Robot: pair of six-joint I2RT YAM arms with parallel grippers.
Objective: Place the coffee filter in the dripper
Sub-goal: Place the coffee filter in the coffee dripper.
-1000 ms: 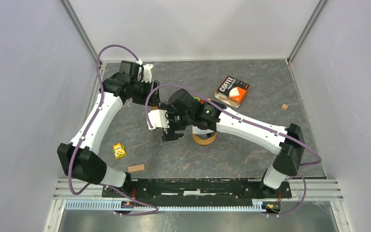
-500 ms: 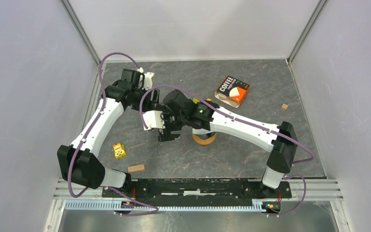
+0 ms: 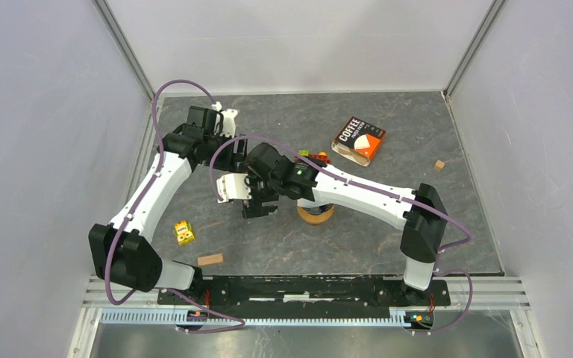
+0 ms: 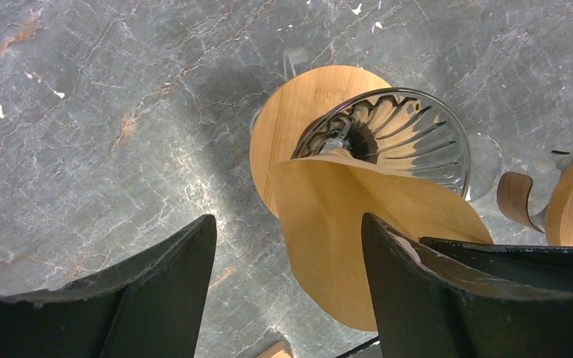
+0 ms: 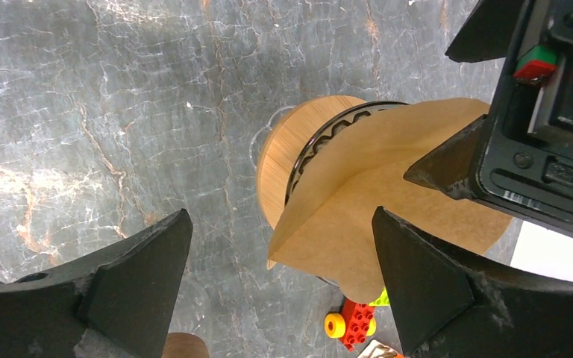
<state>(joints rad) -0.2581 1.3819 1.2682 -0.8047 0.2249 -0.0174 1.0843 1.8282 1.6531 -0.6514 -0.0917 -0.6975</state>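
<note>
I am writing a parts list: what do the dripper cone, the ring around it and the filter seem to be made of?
Dripper cone: probably clear glass or plastic, glossy; its ribs glint and it is see-through. Ring: apparently pale wood, matte, with faint grain. Filter: thin brown paper, matte, with a soft fold.

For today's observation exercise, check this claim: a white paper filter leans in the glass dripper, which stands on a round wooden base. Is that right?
Not quite. The filter is brown, not white, as the left wrist view shows. The rest holds: it leans in the glass dripper, which stands on a round wooden base.
</note>
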